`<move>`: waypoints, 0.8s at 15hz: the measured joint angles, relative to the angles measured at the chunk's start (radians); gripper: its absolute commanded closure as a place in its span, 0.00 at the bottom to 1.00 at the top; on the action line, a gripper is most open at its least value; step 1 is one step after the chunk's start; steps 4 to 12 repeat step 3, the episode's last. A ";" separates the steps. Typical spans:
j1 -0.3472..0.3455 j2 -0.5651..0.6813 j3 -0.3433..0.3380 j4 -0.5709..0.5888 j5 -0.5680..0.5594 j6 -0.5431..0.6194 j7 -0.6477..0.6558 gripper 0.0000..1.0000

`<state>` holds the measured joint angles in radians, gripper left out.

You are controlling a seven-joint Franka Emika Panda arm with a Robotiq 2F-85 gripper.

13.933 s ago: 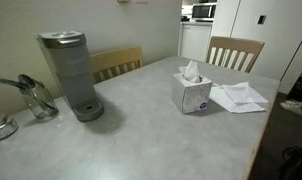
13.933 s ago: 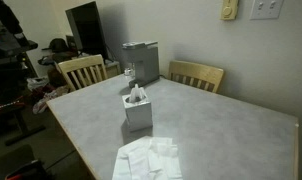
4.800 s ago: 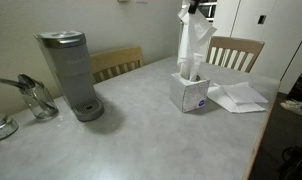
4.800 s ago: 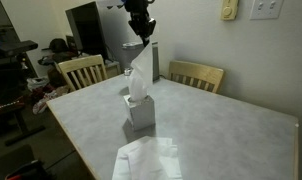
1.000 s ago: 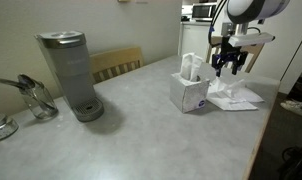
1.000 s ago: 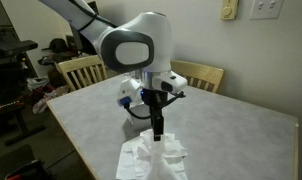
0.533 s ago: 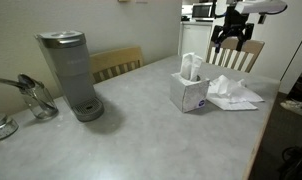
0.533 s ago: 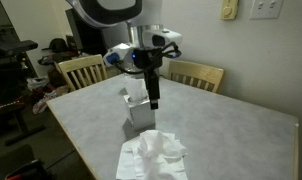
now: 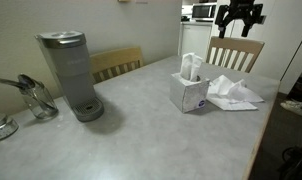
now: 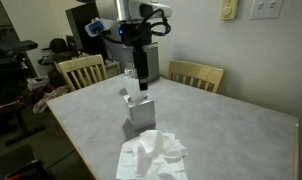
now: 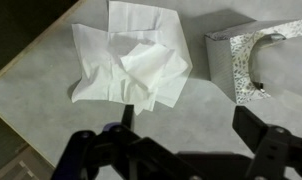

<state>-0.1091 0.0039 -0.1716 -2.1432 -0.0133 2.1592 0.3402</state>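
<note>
My gripper hangs high above the table with its jaws wide apart and nothing between them. In the wrist view the gripper looks down on bare tabletop between a heap of loose white tissues and a patterned tissue box. The box stands upright with a tissue sticking out of its top. The crumpled tissues lie beside it near the table edge, apart from the gripper.
A grey coffee maker stands at the far side of the table. Glass items sit next to it. Wooden chairs line the table edges. A wall runs behind.
The gripper has lifted straight up from just above the tissue heap, its jaws spreading wider. A fresh crumpled tissue lies on top of the heap.
</note>
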 measured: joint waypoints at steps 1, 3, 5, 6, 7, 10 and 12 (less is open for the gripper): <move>0.000 0.001 0.000 0.000 0.000 0.000 0.000 0.00; 0.000 0.002 0.000 0.000 0.000 0.000 0.000 0.00; 0.000 0.002 0.000 0.000 0.000 0.000 0.000 0.00; 0.000 0.002 0.000 0.000 0.000 0.000 0.000 0.00; 0.000 0.002 0.000 0.000 0.000 0.000 0.000 0.00; 0.000 0.002 0.000 0.000 0.000 0.000 0.000 0.00; 0.000 0.002 0.000 0.000 0.000 0.000 0.000 0.00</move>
